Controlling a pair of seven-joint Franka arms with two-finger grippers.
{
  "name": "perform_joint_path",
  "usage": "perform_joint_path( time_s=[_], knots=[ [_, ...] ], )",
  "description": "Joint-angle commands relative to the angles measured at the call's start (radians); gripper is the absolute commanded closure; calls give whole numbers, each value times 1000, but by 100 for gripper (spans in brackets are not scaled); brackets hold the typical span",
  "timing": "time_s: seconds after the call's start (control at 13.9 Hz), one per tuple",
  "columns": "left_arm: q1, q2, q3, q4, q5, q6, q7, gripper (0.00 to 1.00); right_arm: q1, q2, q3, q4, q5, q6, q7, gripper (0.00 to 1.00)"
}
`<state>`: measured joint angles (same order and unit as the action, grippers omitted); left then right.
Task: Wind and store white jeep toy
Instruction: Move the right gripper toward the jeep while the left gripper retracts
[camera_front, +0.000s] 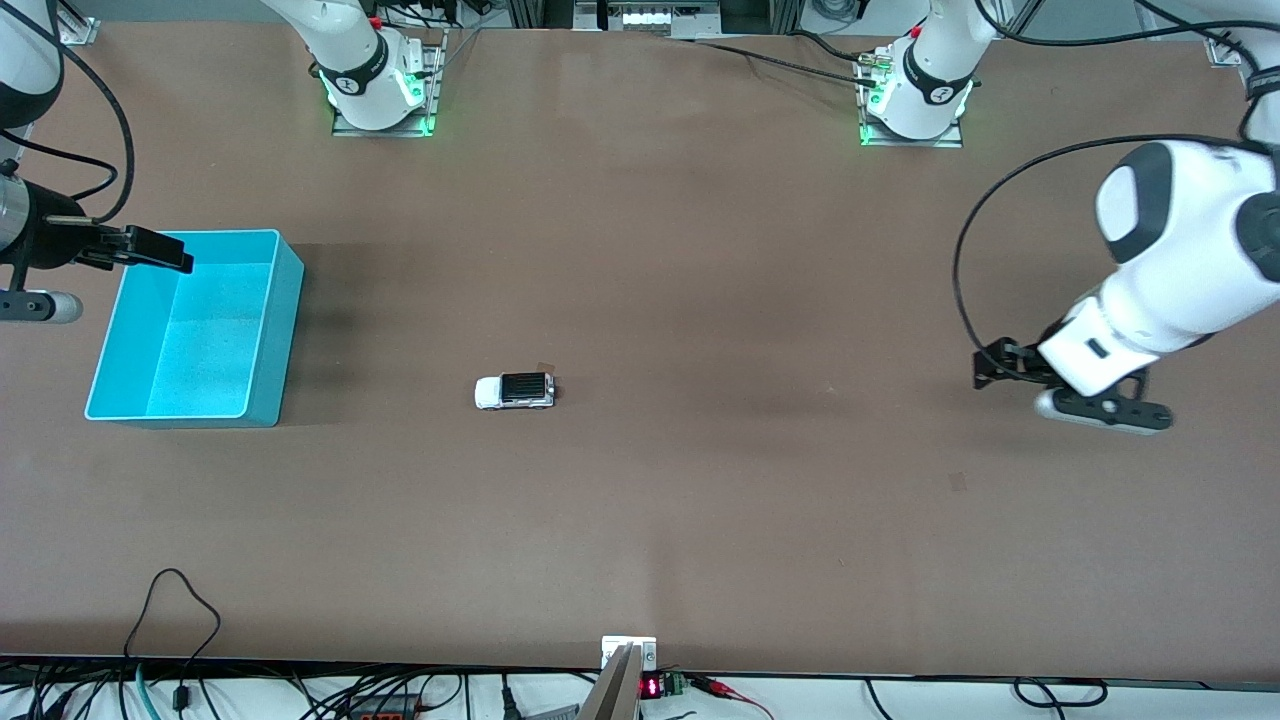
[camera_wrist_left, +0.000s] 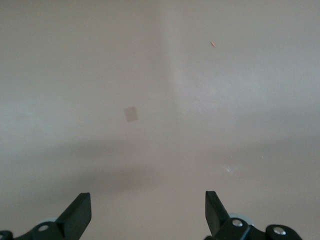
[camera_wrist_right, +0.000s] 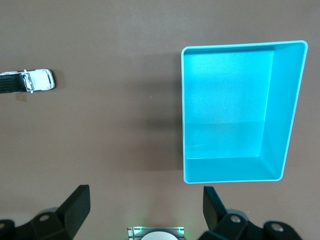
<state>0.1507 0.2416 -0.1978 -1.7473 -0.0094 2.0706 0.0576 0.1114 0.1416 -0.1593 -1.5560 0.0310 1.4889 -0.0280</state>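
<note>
white jeep toy mid-table, well apart from turquoise bin

- White jeep toy stands on table near middle, w/ nothing touching it.
- Turquoise bin is toward right arm's end.
- Right gripper is over bin's edge.
- Left gripper is over bare table.

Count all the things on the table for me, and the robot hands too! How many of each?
white jeep toy: 1
turquoise bin: 1
grippers: 2, the left gripper and the right gripper, both open and holding nothing
Total: 4
</note>
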Motion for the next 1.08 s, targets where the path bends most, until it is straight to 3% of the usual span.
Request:
perform_joint_path(
  time_s=[0.0,0.14,0.36,0.58,0.79,1.01],
  knots=[
    [-11,-24,41,73,-32,-111,-37,0,43,-22,3,-76,0,54,-23,0],
    [-39,-24,64,159,-43,-218,-93,0,59,-42,1,-123,-5,88,-73,0],
    [-141,-25,191,238,-44,-343,-120,0,70,-45,3,-170,-5,146,-161,0],
    [-135,-48,193,239,-43,-359,-127,0,109,-22,3,-185,-5,163,-240,0],
    [-135,-77,193,221,-43,-356,-124,0,119,-34,10,-272,-5,289,-427,0],
    [-134,-81,193,219,-41,-351,-122,0,111,-27,81,-315,-6,358,-533,0]
  ],
)
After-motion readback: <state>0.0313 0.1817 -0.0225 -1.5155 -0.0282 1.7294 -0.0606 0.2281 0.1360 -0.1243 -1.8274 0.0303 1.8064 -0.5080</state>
